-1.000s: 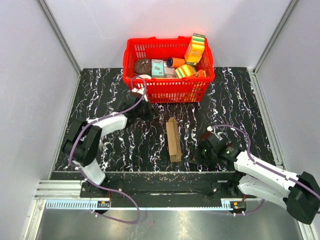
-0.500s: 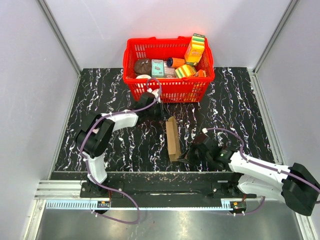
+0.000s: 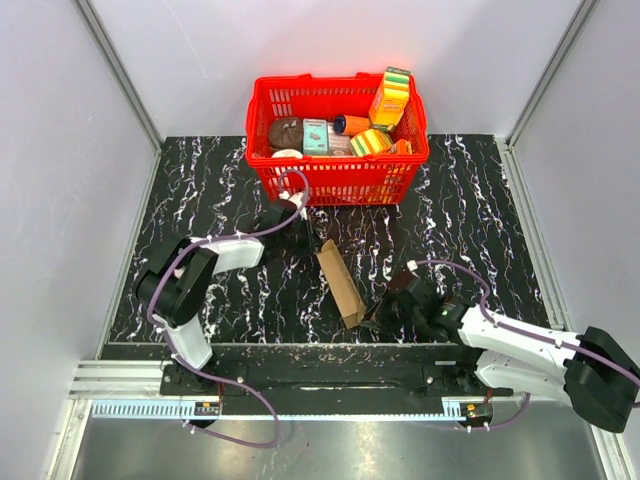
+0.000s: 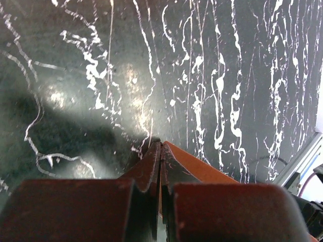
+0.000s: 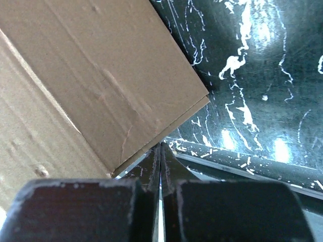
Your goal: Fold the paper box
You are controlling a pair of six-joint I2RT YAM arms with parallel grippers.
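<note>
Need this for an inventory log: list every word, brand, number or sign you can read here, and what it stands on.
No text can be read in any view.
On the paper box: plain brown card, no print seen, close up in the right wrist view as well.
On the yellow package and the teal package in the red basket: printed, but too small to read.

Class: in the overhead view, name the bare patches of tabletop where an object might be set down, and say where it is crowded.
Bare tabletop lies right of the red basket to the right wall, left of it to the left wall, and between the left arm and the paper box. Crowded: the centre front, where the right arm nears the box.
</note>
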